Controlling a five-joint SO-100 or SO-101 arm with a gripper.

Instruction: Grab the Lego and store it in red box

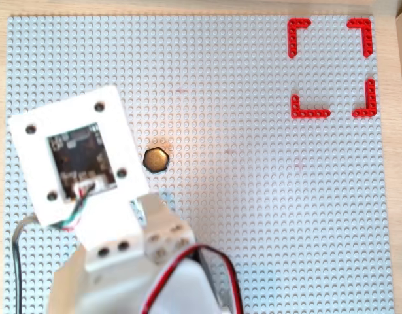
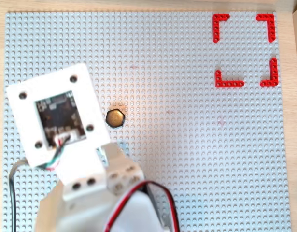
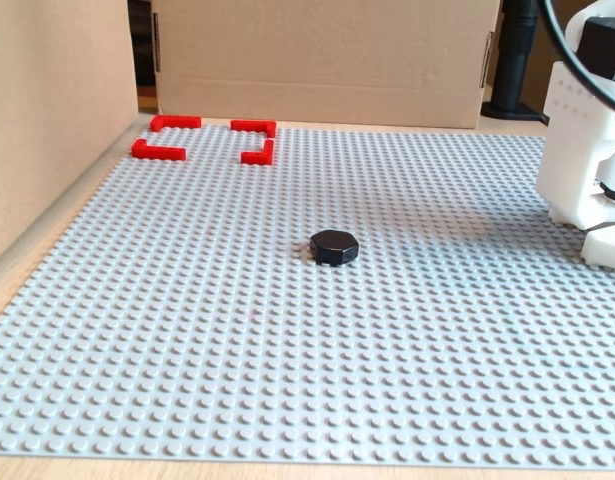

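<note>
One Lego [image 1: 155, 159] on baseplate [image 1: 253, 216]; four-corner red box [image 1: 331, 67] empty; gripper state unclear.

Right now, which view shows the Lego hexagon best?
Either overhead view: the Lego shows its full hexagonal outline, unoccluded, just right of the arm's camera plate. The fixed view shows the Lego low and side-on, dark, lying flat on the baseplate.

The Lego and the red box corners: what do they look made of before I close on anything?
The Lego looks like hard moulded plastic, dark with a slight gloss: it catches a bronze sheen in both overhead views. It could be metal; the look leaves that open. The red box corners look like matte-to-satin plastic beams with rows of holes, on the studded grey plastic baseplate.
</note>
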